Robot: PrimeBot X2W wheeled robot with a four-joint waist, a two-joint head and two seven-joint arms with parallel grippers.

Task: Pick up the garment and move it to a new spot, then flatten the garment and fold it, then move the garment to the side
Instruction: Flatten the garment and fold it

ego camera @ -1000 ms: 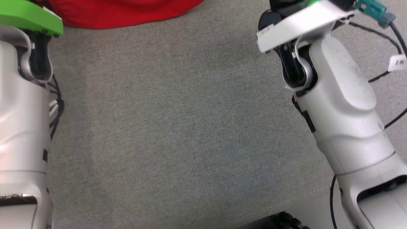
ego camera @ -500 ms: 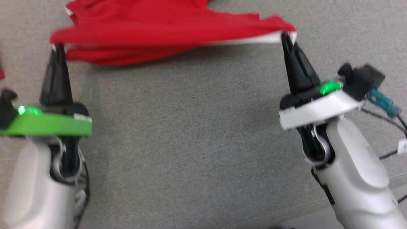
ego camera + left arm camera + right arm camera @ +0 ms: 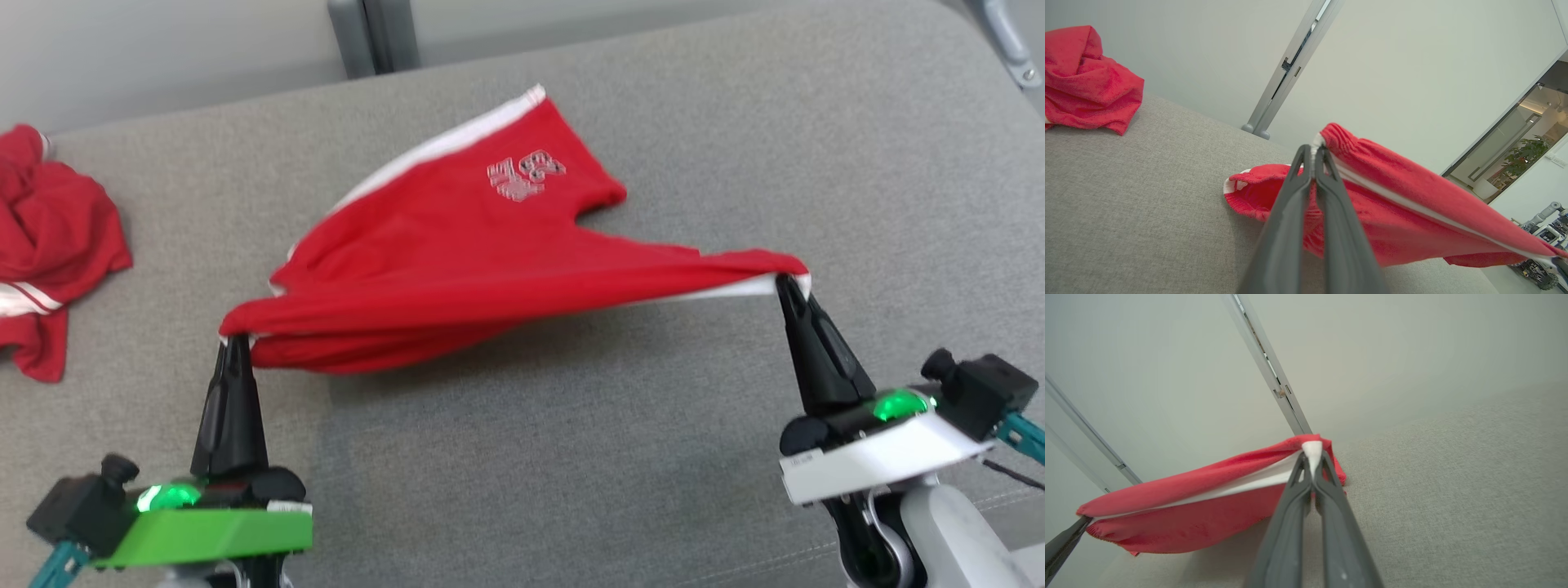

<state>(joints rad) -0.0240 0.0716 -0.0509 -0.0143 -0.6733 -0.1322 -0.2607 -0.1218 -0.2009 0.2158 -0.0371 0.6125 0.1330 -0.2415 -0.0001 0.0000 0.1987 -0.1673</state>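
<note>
The garment (image 3: 457, 245) is a pair of red shorts with white side stripes and a white number print, stretched between both grippers above the grey cushion. My left gripper (image 3: 235, 341) is shut on its left waistband corner, seen close in the left wrist view (image 3: 1314, 153). My right gripper (image 3: 785, 284) is shut on a leg hem corner, pinching the white trim (image 3: 1312, 455). The side edge with the white stripe hangs taut between them. The other leg end rests on the cushion farther back.
A second crumpled red garment (image 3: 49, 237) lies at the cushion's far left, also seen as a red heap (image 3: 1086, 81). The grey cushion (image 3: 571, 457) stretches wide in front. A pale wall and a metal post (image 3: 371, 33) stand behind.
The head camera has tilted up, bringing the whole garment and both grippers into the picture. Both grippers stay shut on the garment, the left at a waistband corner and the right at a leg hem corner, holding it stretched.
</note>
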